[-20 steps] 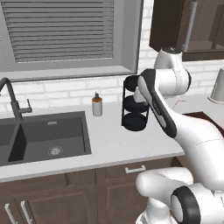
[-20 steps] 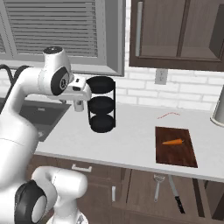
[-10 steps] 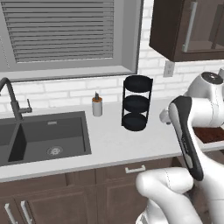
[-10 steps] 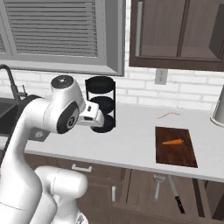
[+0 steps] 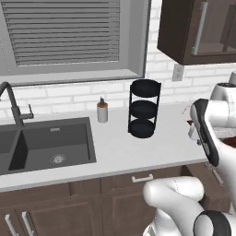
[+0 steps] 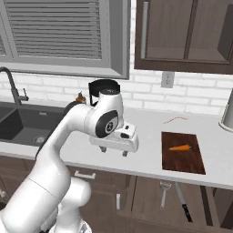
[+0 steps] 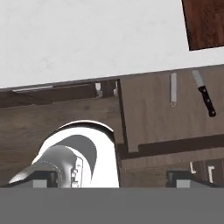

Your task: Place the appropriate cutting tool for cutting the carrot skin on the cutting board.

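Observation:
The dark reddish-brown cutting board (image 6: 183, 160) lies on the counter at the right, with the small orange carrot (image 6: 179, 147) on it. Its corner (image 7: 205, 22) shows at the top right of the hand view. Below the board an open drawer holds a slim silver peeler (image 6: 163, 193) (image 7: 173, 89) and a black-handled knife (image 6: 183, 205) (image 7: 204, 99). My gripper (image 6: 113, 152) (image 7: 111, 179) hangs open over the counter's front edge, left of the board, pointing down. Nothing is between its fingertips (image 7: 179, 177).
A black three-tier rack (image 5: 144, 108) stands at the back of the white counter (image 5: 120, 147), beside a small soap dispenser (image 5: 102, 110). The dark sink (image 5: 46, 145) lies at the left. A thin red squiggle (image 6: 175, 119) lies behind the board, with a metal vessel (image 6: 227, 111) at the far right.
The arm has swung from in front of the rack rightward and down toward the counter's front edge. The hand now points down. The things on the counter have not moved.

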Controlling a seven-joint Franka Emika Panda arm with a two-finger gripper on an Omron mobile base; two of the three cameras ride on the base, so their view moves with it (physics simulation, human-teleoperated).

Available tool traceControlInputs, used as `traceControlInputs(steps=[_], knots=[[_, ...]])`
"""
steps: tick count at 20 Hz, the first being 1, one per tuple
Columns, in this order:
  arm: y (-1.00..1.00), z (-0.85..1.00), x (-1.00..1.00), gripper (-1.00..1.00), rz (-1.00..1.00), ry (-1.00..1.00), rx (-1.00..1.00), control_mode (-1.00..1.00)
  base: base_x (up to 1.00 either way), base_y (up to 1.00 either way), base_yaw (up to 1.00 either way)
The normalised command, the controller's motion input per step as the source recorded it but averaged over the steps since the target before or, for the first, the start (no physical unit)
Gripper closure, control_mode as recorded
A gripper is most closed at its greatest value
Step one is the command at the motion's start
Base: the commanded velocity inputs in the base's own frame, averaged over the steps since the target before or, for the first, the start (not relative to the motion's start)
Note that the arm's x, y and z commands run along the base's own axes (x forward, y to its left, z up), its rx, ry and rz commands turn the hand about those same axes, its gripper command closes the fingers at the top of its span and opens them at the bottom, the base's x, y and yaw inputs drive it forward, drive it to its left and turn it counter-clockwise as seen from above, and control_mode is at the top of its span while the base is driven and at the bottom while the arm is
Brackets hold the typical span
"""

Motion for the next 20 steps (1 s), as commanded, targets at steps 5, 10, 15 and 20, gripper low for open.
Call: traceControlInputs(steps=[5,10,15,20], knots=[[-0.85,-0.85,-0.1,-1.0,-0.22,0.22,0.0,-1.0,0.0,0.0,0.0],[-0.2,-0.82,-0.24,-1.0,-0.03,0.06,-0.01,-1.0,0.0,0.0,0.0],[-0.4,-0.54,-0.19,-1.0,-0.06,0.09,0.0,-1.0,0.0,0.0,0.0],[-0.6,-0.7,0.0,-1.0,-0.02,0.05,0.0,-1.0,0.0,0.0,0.0]])
